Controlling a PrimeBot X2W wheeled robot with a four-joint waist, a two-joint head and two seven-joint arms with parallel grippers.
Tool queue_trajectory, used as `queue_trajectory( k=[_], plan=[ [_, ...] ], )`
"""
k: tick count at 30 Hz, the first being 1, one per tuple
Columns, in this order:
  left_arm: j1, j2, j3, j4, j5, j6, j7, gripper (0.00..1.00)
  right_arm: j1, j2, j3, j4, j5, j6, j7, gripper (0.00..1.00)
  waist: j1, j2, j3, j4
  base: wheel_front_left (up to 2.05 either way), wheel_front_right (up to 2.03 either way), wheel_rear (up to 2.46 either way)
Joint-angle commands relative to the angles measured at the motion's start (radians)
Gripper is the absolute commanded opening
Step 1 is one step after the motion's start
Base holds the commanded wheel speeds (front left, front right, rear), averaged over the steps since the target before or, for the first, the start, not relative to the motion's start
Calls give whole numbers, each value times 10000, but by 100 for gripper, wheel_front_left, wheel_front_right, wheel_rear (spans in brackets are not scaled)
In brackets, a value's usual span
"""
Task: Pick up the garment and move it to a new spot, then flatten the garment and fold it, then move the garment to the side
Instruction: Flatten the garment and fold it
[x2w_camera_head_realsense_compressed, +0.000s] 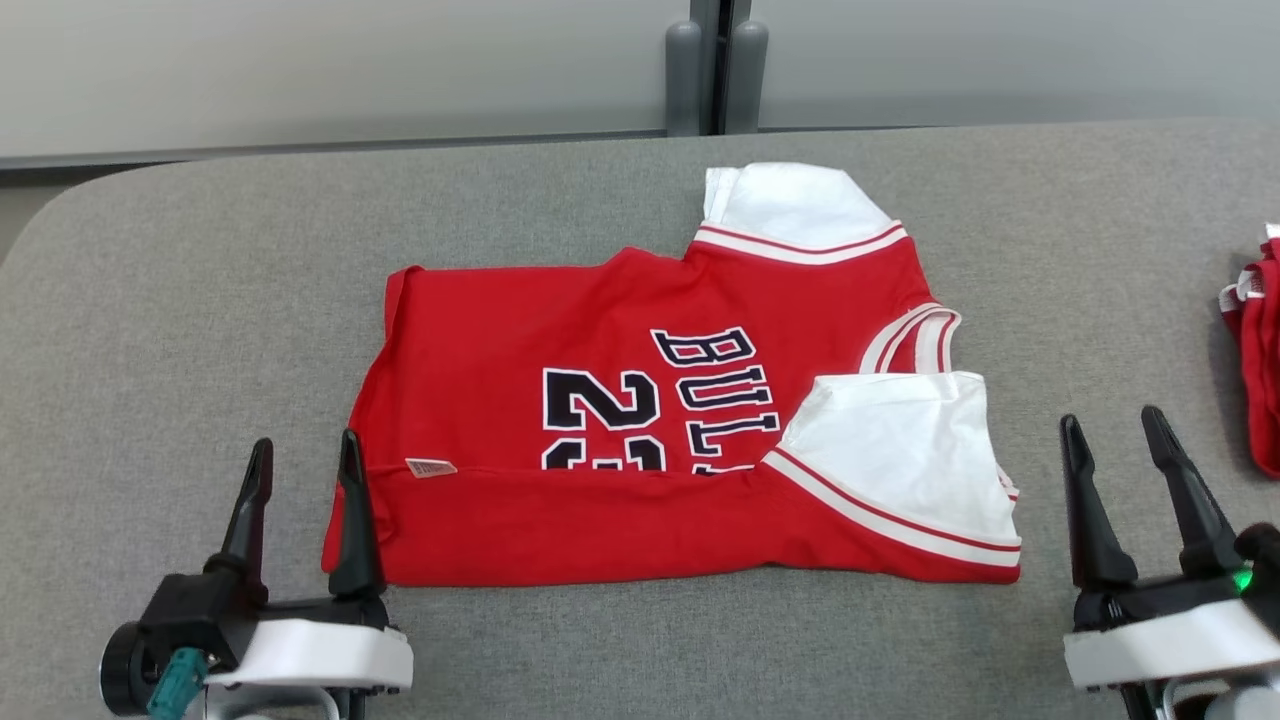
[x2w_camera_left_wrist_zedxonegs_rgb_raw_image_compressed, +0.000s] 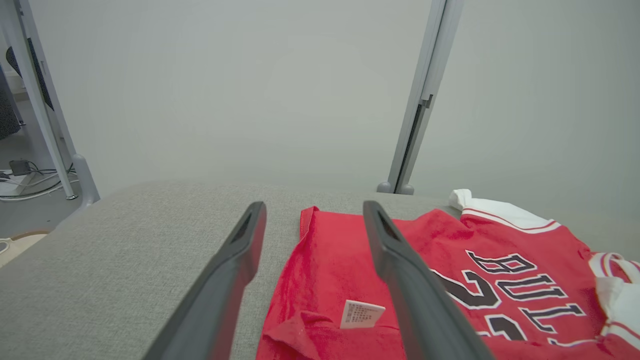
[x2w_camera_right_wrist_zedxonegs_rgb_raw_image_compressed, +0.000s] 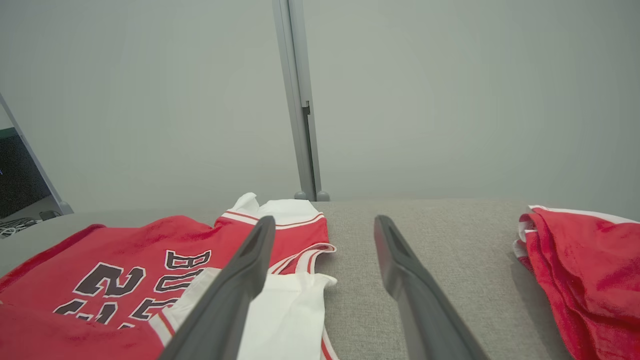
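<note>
The garment (x2w_camera_head_realsense_compressed: 640, 430) is a red jersey with white sleeves and black lettering, lying flat on the grey table with its near edge folded up over the number. My left gripper (x2w_camera_head_realsense_compressed: 303, 452) stands open at the jersey's near left corner, its right finger over the red hem, nothing between the fingers. In the left wrist view the garment (x2w_camera_left_wrist_zedxonegs_rgb_raw_image_compressed: 350, 260) lies under and right of the open left gripper (x2w_camera_left_wrist_zedxonegs_rgb_raw_image_compressed: 312, 210). My right gripper (x2w_camera_head_realsense_compressed: 1108, 425) stands open just right of the white sleeve, over bare table. The right wrist view shows the garment (x2w_camera_right_wrist_zedxonegs_rgb_raw_image_compressed: 150, 265) left of the right gripper (x2w_camera_right_wrist_zedxonegs_rgb_raw_image_compressed: 322, 222).
A second bundle of red cloth (x2w_camera_head_realsense_compressed: 1255, 350) lies at the table's right edge, also in the right wrist view as red cloth (x2w_camera_right_wrist_zedxonegs_rgb_raw_image_compressed: 580, 270). The grey table (x2w_camera_head_realsense_compressed: 200, 300) has free room on the left and front. A wall and a grey post (x2w_camera_head_realsense_compressed: 715, 65) stand behind.
</note>
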Motion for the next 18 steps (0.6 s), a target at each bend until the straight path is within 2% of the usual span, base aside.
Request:
queue_trajectory(
  k=[1,9,18],
  plan=[
    [297,66,-9,-75,327,59,-51,100,443,90,-94,-211,-139,1,131,100,0,0,-371,-148,0,0,0],
    [1218,166,-61,124,960,32,-53,100,1582,380,-12,-721,-440,1,590,100,0,0,-842,-297,0,0,0],
    [1268,155,-31,559,759,-147,-56,100,1764,483,-18,-862,-493,1,764,100,0,0,-960,-302,0,0,0]
  ],
)
